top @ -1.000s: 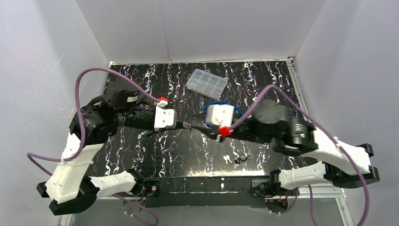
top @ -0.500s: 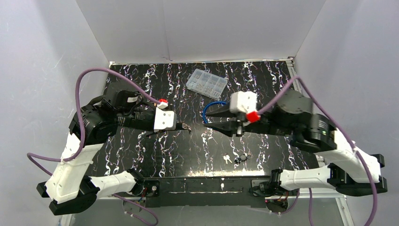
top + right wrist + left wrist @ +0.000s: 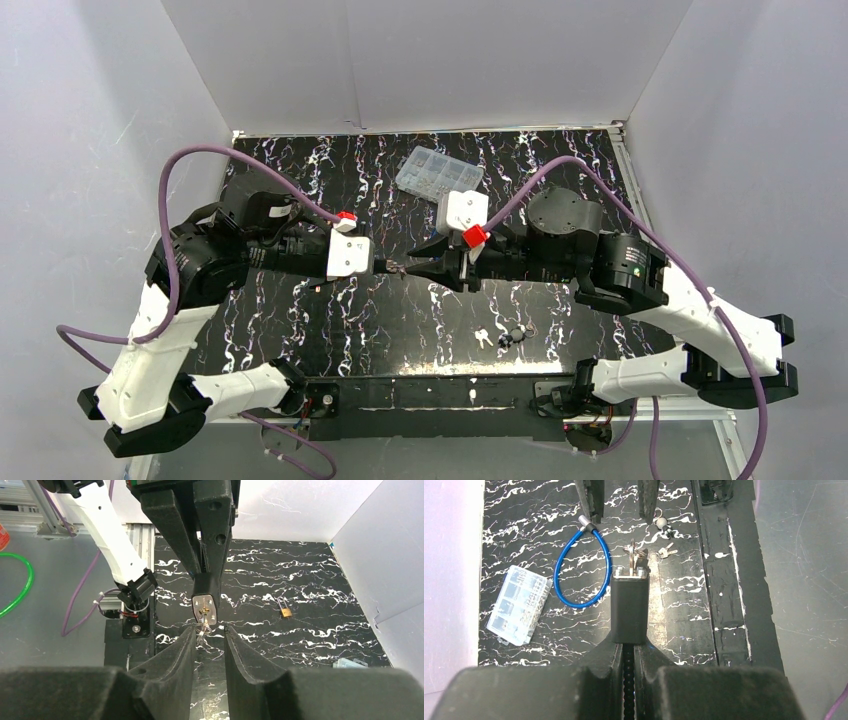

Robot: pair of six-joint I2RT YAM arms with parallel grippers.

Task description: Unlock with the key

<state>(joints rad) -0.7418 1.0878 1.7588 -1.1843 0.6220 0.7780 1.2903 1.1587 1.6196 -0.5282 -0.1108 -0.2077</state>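
The right gripper (image 3: pixel 210 632) has been brought back: its parted jaws are held at the key (image 3: pixel 633 557), gaps left each side. The lock (image 3: pixel 629 607) is clamped in the left gripper (image 3: pixel 628 647).

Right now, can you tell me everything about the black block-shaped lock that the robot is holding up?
The black block-shaped lock is a smooth rectangular body, plastic-looking, with a silvery metal end face. It is held above the black marbled table, clamped at its back end between the left fingers. A small silver key sticks out of the end face, and the open right fingers sit either side of that key.
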